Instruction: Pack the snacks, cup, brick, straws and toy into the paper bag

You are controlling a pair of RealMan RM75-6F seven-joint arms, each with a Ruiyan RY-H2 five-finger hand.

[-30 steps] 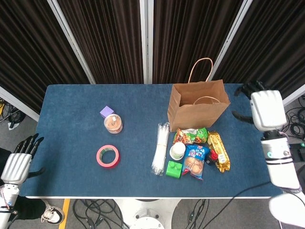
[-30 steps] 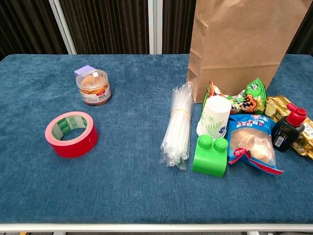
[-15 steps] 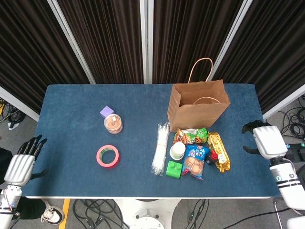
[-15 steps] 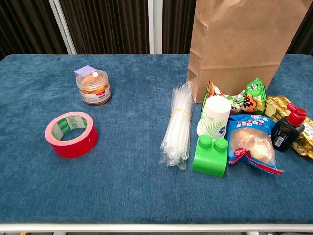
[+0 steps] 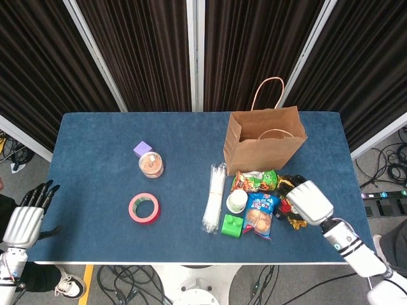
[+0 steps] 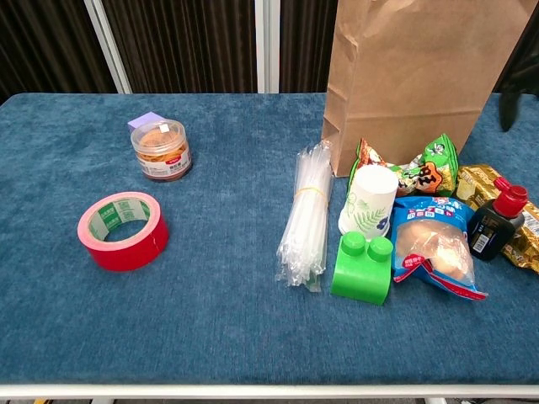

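Head view: right hand [image 5: 310, 202] now well above the gold snack pack [image 5: 294, 189] near the table's [image 5: 95, 140] right edge, moved in from beyond that edge, grip hidden. Left hand [image 5: 24, 223] off the left edge, fingers apart, holding nothing. Paper bag [image 5: 262, 142] upright near the far edge.

Head view: right hand [image 5: 309, 202] covers most of the gold snack pack [image 5: 287, 184], lower right; grip unclear. Chest view: gold pack [image 6: 526, 244] cut by right edge, paper bag [image 6: 413, 76] top cut off. Purple block [image 6: 148, 119] mostly behind the jar [image 6: 162, 149].
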